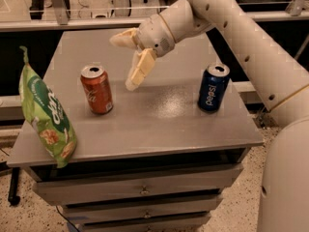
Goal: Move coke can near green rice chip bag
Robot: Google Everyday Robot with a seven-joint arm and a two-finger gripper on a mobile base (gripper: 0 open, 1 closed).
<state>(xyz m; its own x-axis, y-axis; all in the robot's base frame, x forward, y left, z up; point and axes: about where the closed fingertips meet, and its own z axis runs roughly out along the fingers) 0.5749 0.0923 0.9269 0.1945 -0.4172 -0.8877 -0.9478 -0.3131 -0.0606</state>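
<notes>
the gripper [121,63] hangs spread open and empty over the smooth grey table [159,124], just right of the upright cylindrical coke can [97,89]; the puffy green rice chip bag [47,117] droops over the left edge, a strip of tabletop between them

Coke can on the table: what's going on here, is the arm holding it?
Nothing is holding it. The coke can stands upright on the table, a little to the right of the green chip bag at the left edge. The robot's gripper hangs open above the table, just right of the can and touching nothing. A blue can stands further right.
</notes>
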